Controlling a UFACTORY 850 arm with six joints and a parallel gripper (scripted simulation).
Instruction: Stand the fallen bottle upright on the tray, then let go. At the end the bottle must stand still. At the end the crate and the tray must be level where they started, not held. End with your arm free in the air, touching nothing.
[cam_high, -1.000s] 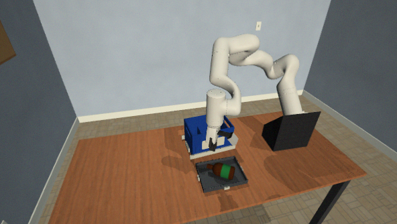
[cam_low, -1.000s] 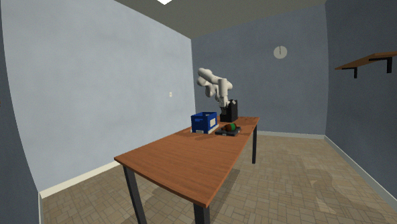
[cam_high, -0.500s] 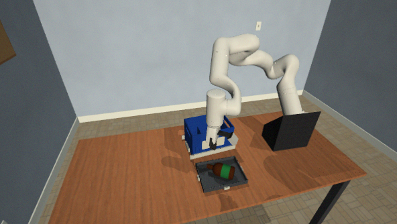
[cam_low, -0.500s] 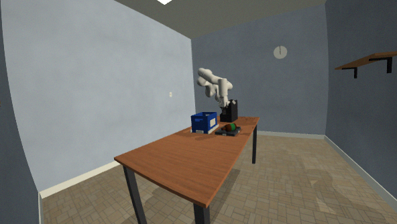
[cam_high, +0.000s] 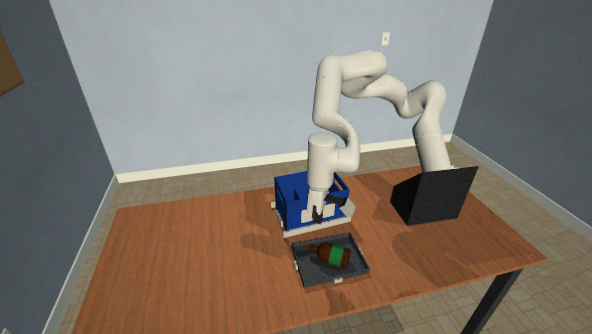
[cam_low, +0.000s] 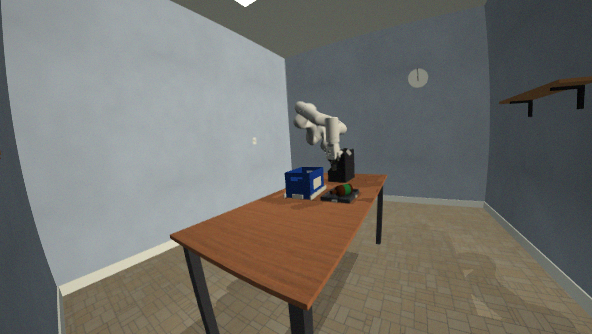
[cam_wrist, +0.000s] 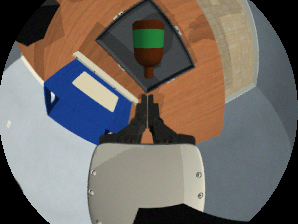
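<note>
Table: wooden top (cam_high: 175, 260) on dark legs, carrying all items listed below.
Crate: blue crate (cam_high: 290, 200), open at the top, standing level on a pale base toward the rear of the table; a pale label sits on its front wall.
Gripper: gripper (cam_high: 316, 216) hangs above the table in front of the crate's front wall, pointing down; its two dark fingers are pressed together with nothing between them, as the wrist view shows. It touches neither crate nor bottle.
Arm: white arm (cam_high: 350, 80) rises from behind the black box, bends high over toward the wall, then drops through a vertical last link to the gripper.
Tray: dark grey tray (cam_high: 305, 272), shallow and rectangular, lying flat just in front of the crate and near the table's front edge.
Bottle: brown bottle (cam_high: 322, 251) with a green band, lying on its side inside the tray, its neck pointing toward the tray's left end; in the wrist view its neck (cam_wrist: 150, 67) points toward the fingertips, apart from them.
Box: black box (cam_high: 435, 195) standing well right of the crate, at the arm's base.
</note>
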